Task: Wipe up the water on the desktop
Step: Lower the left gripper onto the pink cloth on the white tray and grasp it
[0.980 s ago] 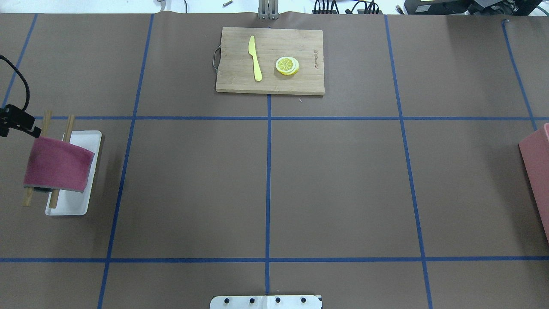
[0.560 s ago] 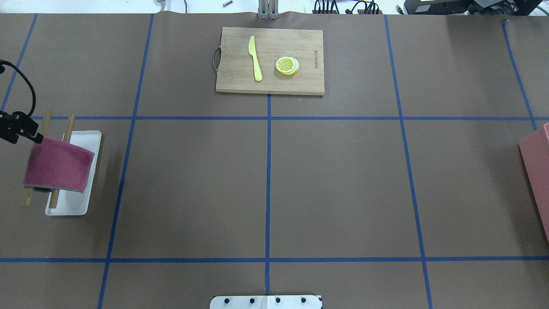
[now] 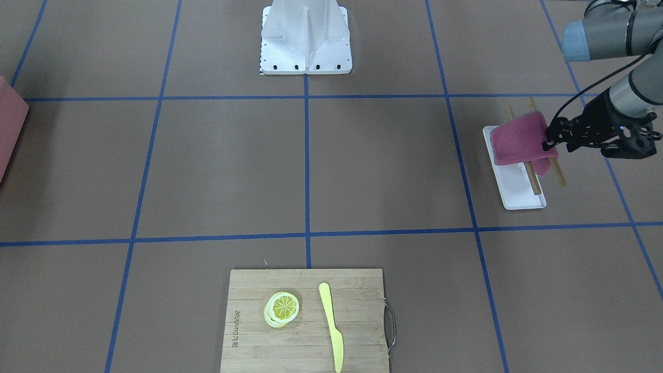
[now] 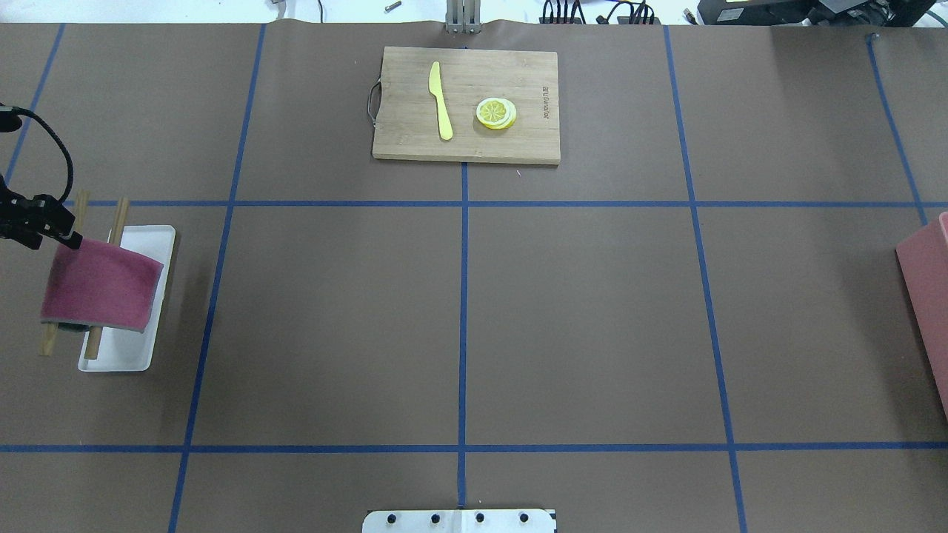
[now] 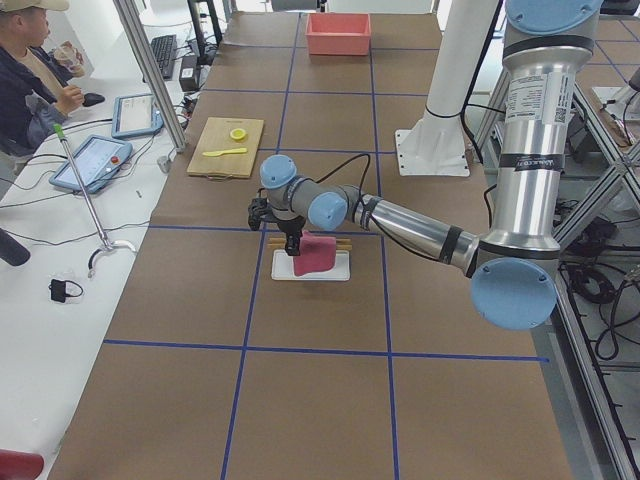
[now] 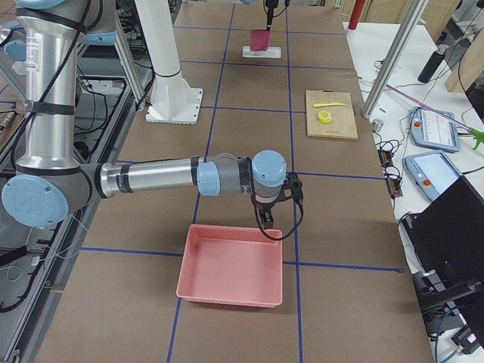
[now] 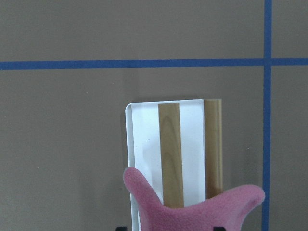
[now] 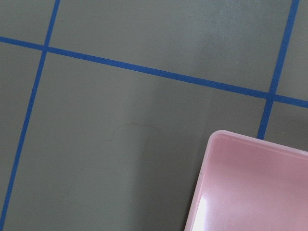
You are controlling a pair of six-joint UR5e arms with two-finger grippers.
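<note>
The grey-brown desktop (image 4: 578,318) with blue tape lines shows no puddle; the right wrist view shows only a faint curved mark (image 8: 130,126). A magenta cloth (image 4: 100,285) lies draped over two wooden sticks (image 4: 118,215) across a white tray (image 4: 126,355) at the far left. My left gripper (image 4: 68,237) sits at the cloth's far corner, also seen from the front (image 3: 550,140). In the left wrist view the cloth (image 7: 192,214) fills the gap between two finger bits set wide apart, so the jaws look open around its edge. My right gripper (image 6: 265,215) hovers by a pink bin; I cannot tell its state.
A bamboo cutting board (image 4: 415,141) at the far middle holds a yellow knife (image 4: 442,104) and lemon slices (image 4: 496,113). The pink bin (image 4: 929,296) stands at the right edge. The robot's white base plate (image 4: 459,520) is at the near edge.
My left gripper has moved slightly down at the cloth's corner. The cloth, tray and sticks have not moved.
</note>
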